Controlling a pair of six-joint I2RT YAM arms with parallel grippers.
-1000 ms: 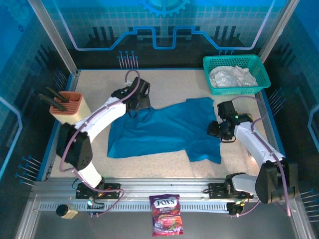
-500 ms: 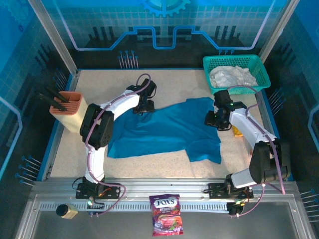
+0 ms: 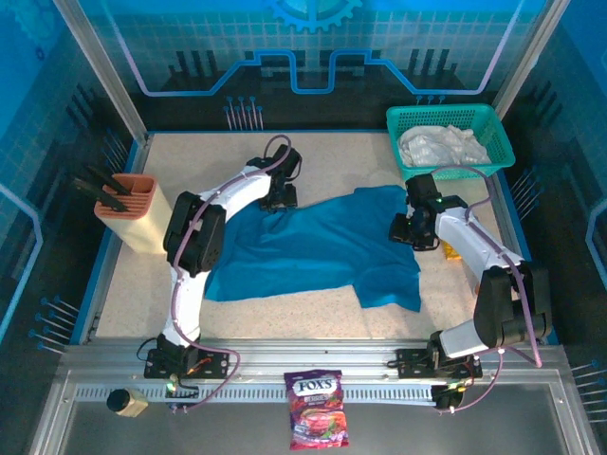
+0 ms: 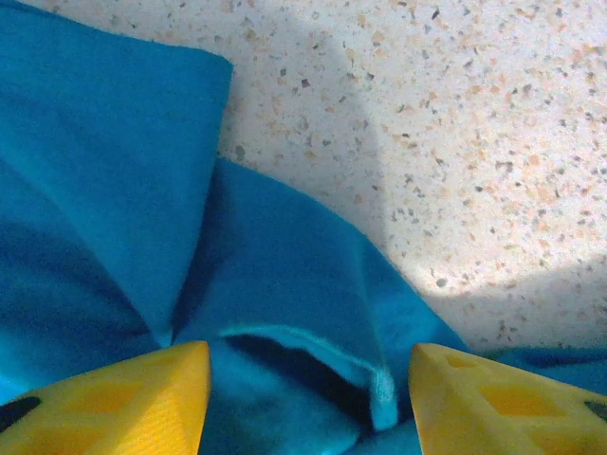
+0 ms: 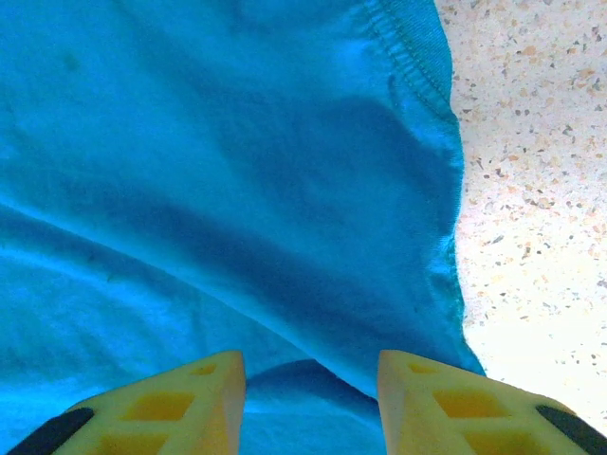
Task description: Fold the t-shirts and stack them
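From above, the blue t-shirt point(image 3: 313, 251) lies spread out in the middle of the table point(image 3: 190, 161). My left pincer point(image 3: 278, 197) is down on its far left corner. My right pincer point(image 3: 408, 227) is just above its right edge. The white t-shirt point(image 3: 441, 145) is bunched up in the green basket point(image 3: 453, 172), far right.

From my left wrist, my 2 yellow fingers point(image 4: 123, 398) stand wide apart with a raised blue fold between them.

From my right wrist, my 2 fingers point(image 5: 161, 403) stand closer together with a gap. A blue bump sits in that gap.
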